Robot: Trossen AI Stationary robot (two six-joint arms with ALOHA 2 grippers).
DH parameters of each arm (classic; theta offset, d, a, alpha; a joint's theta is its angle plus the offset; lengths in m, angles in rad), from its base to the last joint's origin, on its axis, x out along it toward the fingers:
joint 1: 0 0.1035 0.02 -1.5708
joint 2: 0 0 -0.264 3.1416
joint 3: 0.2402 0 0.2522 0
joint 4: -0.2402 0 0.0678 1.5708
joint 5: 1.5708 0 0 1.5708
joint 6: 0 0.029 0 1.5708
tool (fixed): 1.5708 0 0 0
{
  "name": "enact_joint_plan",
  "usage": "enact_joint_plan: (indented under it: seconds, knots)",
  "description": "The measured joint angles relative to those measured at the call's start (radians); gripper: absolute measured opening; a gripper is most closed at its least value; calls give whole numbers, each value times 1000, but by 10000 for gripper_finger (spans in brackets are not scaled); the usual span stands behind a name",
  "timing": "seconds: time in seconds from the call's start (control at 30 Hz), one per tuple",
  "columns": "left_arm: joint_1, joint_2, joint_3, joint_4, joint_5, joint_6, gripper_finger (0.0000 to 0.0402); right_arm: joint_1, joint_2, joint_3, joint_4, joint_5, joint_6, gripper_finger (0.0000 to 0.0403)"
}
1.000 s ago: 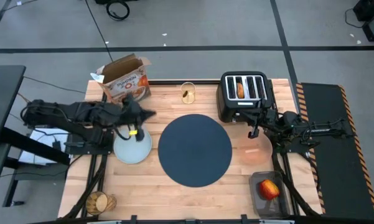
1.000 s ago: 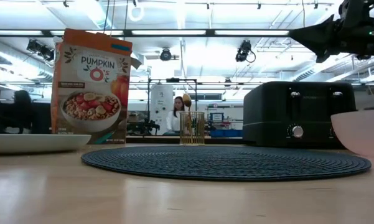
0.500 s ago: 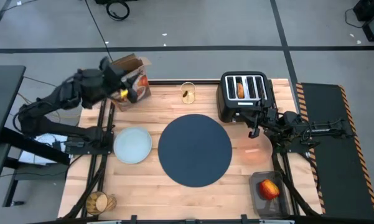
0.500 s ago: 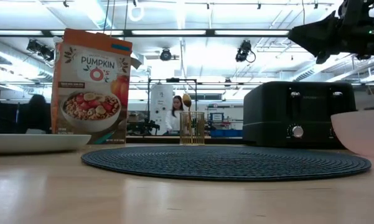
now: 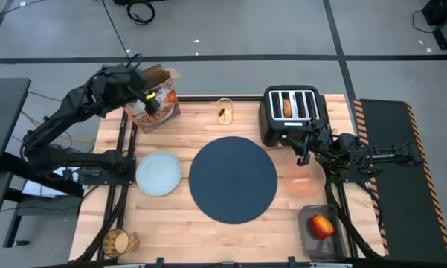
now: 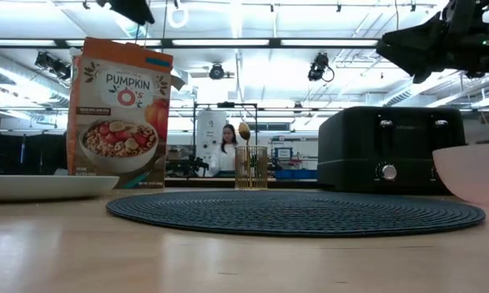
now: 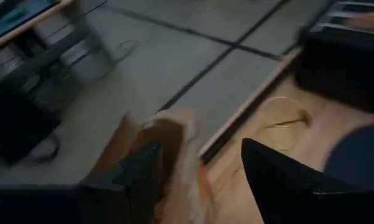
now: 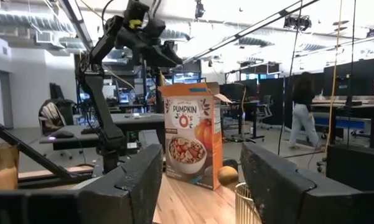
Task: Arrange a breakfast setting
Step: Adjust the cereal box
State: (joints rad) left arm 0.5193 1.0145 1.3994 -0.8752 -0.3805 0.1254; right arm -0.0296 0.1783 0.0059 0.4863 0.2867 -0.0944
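Observation:
The navy placemat (image 5: 233,179) lies at the table's middle, with the pale blue-grey plate (image 5: 158,173) to its left. At the right lie the pinkish bowl (image 5: 301,183) and the red apple (image 5: 321,225), which sits in a tray. A glass (image 5: 224,112) holding the gold spoon (image 6: 244,130) stands at the far edge. An amber tumbler (image 5: 117,242) stands near left. A bagel (image 5: 288,106) sticks out of the black toaster (image 5: 291,113). My left gripper (image 5: 152,103) hovers open over the orange cereal box's (image 5: 155,97) open top (image 7: 168,127). My right gripper (image 5: 303,153) hangs open in front of the toaster.
The cereal box (image 6: 120,114) stands upright at the far left corner with its flaps up. The toaster (image 6: 386,150) fills the far right. A black platform (image 5: 390,179) borders the table's right side. A person (image 6: 226,150) stands in the room behind.
My left gripper has risen from above the plate and swung toward the table's far edge. It now hangs over the cereal box. Plate, box and the other things have stayed in place.

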Motion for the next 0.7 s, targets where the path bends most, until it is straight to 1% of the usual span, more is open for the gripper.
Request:
enact_joint_plan:
  seconds: [0.07, 0.1, 0.13, 0.23, 0.4, 0.53, 0.7]
  knots:
    - [-2, 3, 1, -54, -11, 37, 226, 0, 0, 0, -6, 0, -10, 228]
    - [-2, 10, 1, -100, -35, 47, 227, 0, 0, 0, -11, 0, -11, 229]
    - [-1, 16, 0, -137, -52, 50, 227, 0, 0, 0, -16, 0, -12, 229]
    - [0, 26, -1, -205, -62, 51, 227, 0, 0, 0, -23, 0, -15, 229]
    - [11, 26, -1, -224, -64, 68, 227, 0, 0, 0, -17, 5, -37, 230]
    - [64, 26, -1, -251, -53, 21, 229, 0, 0, 0, -19, 5, -40, 229]
    - [146, 50, -1, -259, -29, 18, 257, 0, 0, 0, -25, 6, -44, 230]
